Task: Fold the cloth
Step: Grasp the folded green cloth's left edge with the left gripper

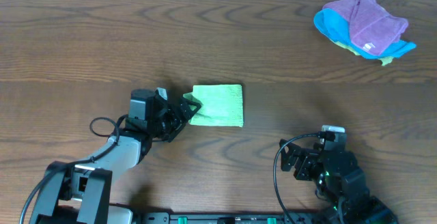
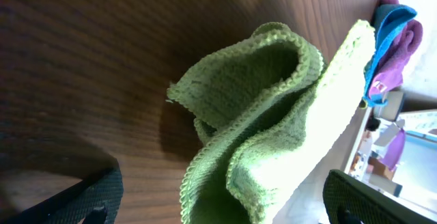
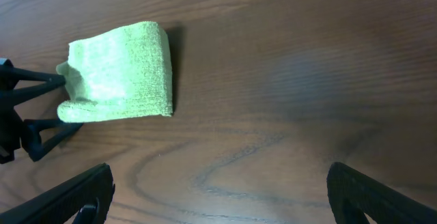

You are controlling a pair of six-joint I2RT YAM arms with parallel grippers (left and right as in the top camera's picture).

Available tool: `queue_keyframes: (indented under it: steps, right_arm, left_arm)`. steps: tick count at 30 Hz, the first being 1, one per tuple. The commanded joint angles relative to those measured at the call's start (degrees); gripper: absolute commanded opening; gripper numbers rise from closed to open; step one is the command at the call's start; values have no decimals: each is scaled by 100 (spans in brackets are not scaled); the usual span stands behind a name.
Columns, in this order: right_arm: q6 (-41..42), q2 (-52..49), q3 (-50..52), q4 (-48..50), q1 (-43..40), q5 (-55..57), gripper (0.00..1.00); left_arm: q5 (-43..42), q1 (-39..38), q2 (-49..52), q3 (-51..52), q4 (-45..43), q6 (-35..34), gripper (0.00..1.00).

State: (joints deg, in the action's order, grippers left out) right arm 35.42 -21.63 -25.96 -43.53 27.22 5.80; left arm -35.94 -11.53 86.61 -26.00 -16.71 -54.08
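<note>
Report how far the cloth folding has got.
Done: the cloth lies doubled over into a rectangle. In hand: the left gripper sits open around the bunched, rumpled edge nearest it. Left: flatten that edge, and perhaps fold once more. The right gripper is open, away from the cloth.

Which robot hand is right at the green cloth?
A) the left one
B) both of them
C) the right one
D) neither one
A. The left gripper has its fingers on either side of the left edge of the cloth, while the right gripper sits well away from it over bare wood.
</note>
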Motion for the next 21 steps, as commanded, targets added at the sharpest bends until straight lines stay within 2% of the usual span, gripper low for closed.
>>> queue_keyframes:
  steps: [1,14,16,18,21]
  right_arm:
    - [76,31,9,-4,-31,-4,99]
    - [76,31,9,-2,-31,-4,99]
    - [76,31,9,-4,-31,-4,99]
    - [79,31,9,-4,-31,-4,99]
    - [76,31,9,-4,-31,-4,99]
  left_arm:
    - [535,-142,52,52,17,-146,95]
    - [566,-555,1309,50,-1663,-905,97]
    - [588,-632,1530,48,-1965,-988,100]
    - [592,-695,1781,44,-2275,-1027,86]
    - [590,-732,2052,37,-2555,-1027,73]
